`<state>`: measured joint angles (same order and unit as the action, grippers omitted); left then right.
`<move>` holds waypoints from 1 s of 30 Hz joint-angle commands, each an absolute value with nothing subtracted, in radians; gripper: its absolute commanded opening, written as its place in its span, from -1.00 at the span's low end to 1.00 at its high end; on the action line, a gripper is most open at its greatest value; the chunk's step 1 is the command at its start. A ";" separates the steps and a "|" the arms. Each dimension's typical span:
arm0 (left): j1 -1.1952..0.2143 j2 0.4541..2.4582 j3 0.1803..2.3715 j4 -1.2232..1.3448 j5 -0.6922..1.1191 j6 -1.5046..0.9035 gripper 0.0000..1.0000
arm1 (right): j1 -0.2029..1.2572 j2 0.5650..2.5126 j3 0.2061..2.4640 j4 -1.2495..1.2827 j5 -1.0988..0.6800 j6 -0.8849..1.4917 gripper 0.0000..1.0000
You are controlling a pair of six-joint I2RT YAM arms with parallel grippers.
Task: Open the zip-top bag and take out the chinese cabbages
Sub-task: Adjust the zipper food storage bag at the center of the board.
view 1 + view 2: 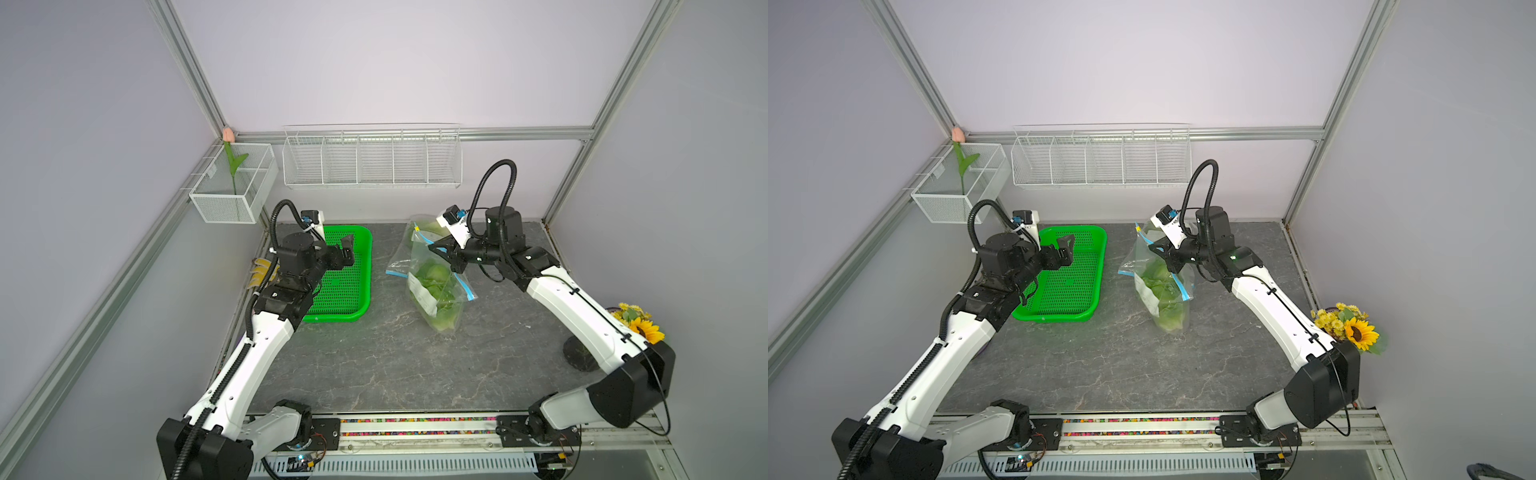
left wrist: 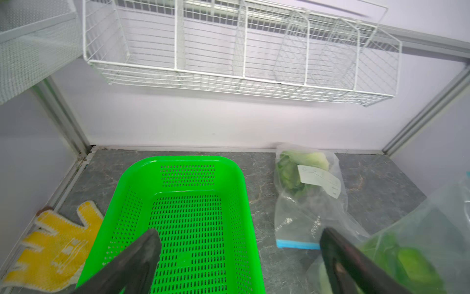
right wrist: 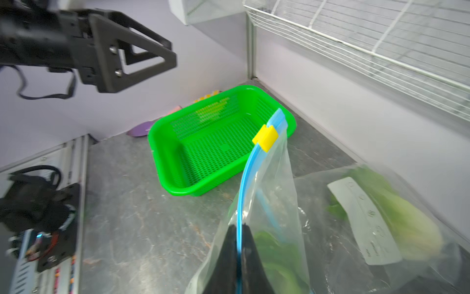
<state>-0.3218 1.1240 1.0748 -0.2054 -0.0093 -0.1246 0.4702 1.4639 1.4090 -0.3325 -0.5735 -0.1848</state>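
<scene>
right wrist view: the right hand (image 3: 239,230) is pressed together on the blue zip strip (image 3: 242,188) of the zip-top bag (image 3: 269,193), with the yellow slider (image 3: 265,137) near the strip's other end. in both top views the bag's lower end rests on the desk (image 1: 374,365) while its top is held up, and chinese cabbages (image 1: 434,276) sit inside it. to the left, the left hand (image 1: 348,249) hangs over the green basket (image 1: 332,318), fingers (image 2: 142,254) apart, holding nothing. farther back a second bag (image 2: 300,216) with one more cabbage head (image 2: 302,159) lies by the far wall (image 1: 395,83), below the white wire rack (image 1: 374,166).
</scene>
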 commanded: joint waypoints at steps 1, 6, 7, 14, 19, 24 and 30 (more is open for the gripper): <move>-0.324 1.098 1.084 -0.184 0.175 -0.001 0.99 | 0.473 1.423 1.433 -0.329 -0.796 -0.149 -0.86; -0.329 1.092 1.088 -0.159 0.521 0.083 0.99 | 0.467 1.441 1.465 -0.412 -0.949 -0.211 -0.86; -0.332 1.096 1.089 -0.155 0.575 0.092 0.99 | 0.465 1.449 1.469 -0.432 -0.976 -0.222 -0.86; -0.411 1.179 1.139 -0.248 0.735 0.210 0.99 | 0.447 1.506 1.490 -0.586 -1.099 -0.346 -0.82; -0.426 1.252 1.164 -0.268 0.818 0.219 0.92 | 0.421 1.543 1.492 -0.656 -1.168 -0.392 -0.82; -0.439 1.286 1.169 -0.262 0.921 0.268 0.51 | 0.414 1.558 1.517 -0.753 -1.175 -0.464 -0.81; -0.460 1.322 1.198 -0.299 0.955 0.295 0.07 | 0.411 1.562 1.522 -0.768 -1.183 -0.479 -0.81</move>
<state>-0.4511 1.3064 1.1534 -0.2733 0.8997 0.2531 0.4156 1.5639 1.4944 -0.7334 -1.1252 -0.4313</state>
